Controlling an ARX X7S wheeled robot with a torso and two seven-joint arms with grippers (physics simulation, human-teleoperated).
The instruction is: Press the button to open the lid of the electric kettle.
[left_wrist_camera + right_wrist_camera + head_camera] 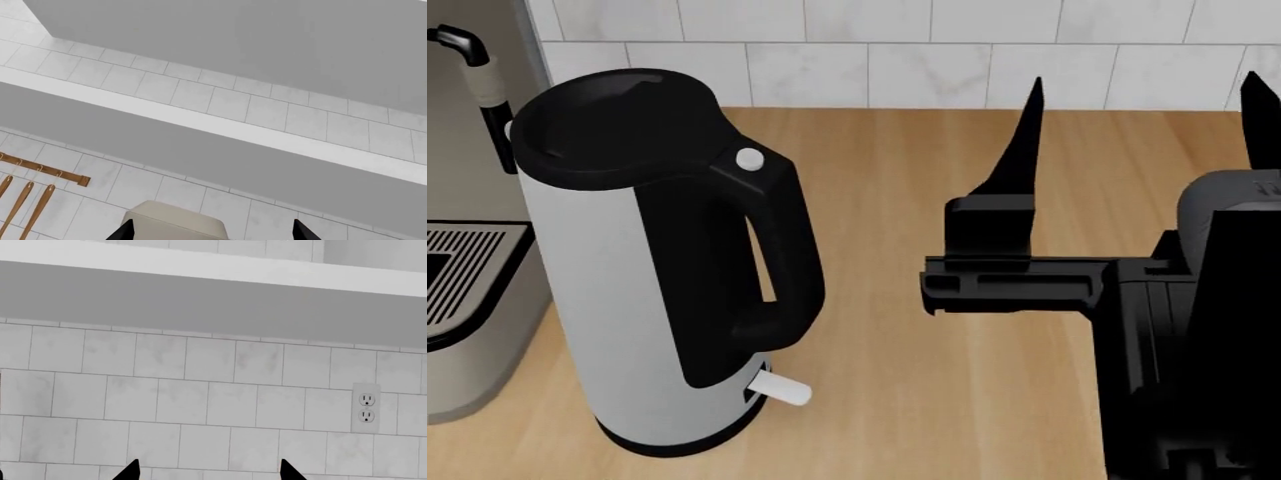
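Observation:
The white electric kettle [587, 300] stands on the wooden counter at the left of the head view. Its black lid [607, 115] lies flat and shut. A small round white button [749, 158] sits at the top of the black loop handle [777, 260]. My right gripper [1145, 115] is open and empty, to the right of the kettle and apart from it, with its fingers pointing at the back wall. In its wrist view [210, 471] only tiles show between the tips. My left gripper [211, 232] is open and shows only in its own wrist view. The kettle is in neither wrist view.
A grey-beige coffee machine [467, 200] stands close against the kettle's left; its top [173, 225] shows in the left wrist view. A wooden rail with hanging utensils [43, 170] and a wall outlet [365, 407] are on the tiled wall. A white lever [781, 390] sticks out at the kettle's base.

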